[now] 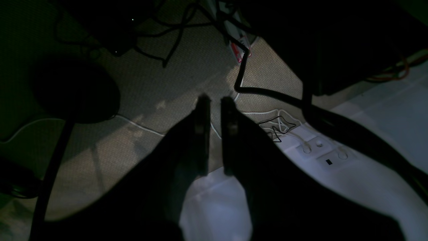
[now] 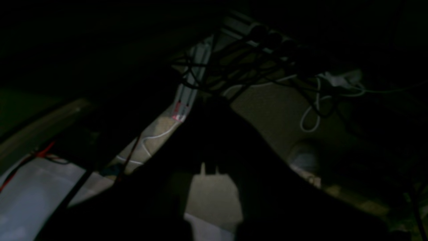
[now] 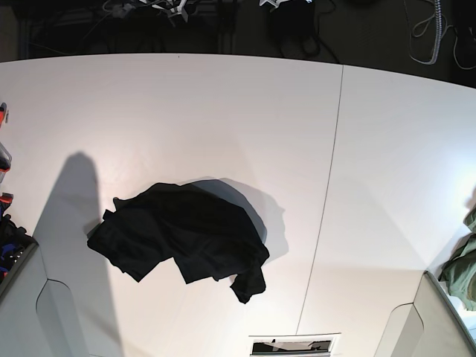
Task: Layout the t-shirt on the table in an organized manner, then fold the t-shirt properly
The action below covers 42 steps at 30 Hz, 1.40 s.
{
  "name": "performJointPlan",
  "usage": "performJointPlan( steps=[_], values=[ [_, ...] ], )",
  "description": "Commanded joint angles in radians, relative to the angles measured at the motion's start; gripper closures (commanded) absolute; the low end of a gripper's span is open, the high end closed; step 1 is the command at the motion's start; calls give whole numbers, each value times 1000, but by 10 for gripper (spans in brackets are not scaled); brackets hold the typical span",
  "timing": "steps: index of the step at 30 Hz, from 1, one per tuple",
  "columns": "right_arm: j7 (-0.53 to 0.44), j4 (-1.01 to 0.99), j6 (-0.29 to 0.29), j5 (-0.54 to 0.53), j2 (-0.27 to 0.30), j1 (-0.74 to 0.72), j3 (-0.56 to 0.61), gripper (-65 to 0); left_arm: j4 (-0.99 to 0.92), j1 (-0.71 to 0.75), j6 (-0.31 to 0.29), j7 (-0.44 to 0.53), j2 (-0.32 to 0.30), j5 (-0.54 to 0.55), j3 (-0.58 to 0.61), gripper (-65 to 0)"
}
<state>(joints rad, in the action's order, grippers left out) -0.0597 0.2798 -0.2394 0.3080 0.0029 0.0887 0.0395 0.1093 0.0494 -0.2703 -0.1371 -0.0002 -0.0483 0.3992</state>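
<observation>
Currently the t-shirt (image 3: 182, 238) lies crumpled left of centre, on the side of the left gripper (image 1: 215, 100), which stands slightly parted, empty; the right gripper is closed empty.

— What lies beyond the work surface?

— A dark strip at the far side of the base view, cluttered with cables (image 3: 428, 33) and unlit equipment. Little detail shows there.

— And the floor?

— The left wrist view looks down on a beige woven carpet (image 1: 187, 77), lit in a patch at the middle and falling off into deep shadow at the edges. Black cords (image 1: 174, 43) and a thin white cord (image 1: 140, 125) trail across it. A small red-and-white label (image 1: 238, 52) sits near the top.

— Anything at the sides?

— An olive-green garment (image 3: 465, 264) at the right edge of the base view. The light overall is dim below, bright above
</observation>
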Motion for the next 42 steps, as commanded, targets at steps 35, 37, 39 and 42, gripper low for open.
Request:
performJointPlan(
  steps=[35,37,39,42],
  values=[
    [-10,418,-215,-110,156,327,0,0,778,459,-11,-77,-131,7,-82,-61],
    [-9,503,-219,-150,190,386,0,0,876,518,-11,-77,-142,7,-122,-61],
    [-9,597,-232,-192,228,454,0,0,982,579,-11,-78,-151,8,-167,-61],
    [-9,756,-240,-253,286,567,0,0,1153,676,-10,-81,-153,7,-227,-61]
  ],
)
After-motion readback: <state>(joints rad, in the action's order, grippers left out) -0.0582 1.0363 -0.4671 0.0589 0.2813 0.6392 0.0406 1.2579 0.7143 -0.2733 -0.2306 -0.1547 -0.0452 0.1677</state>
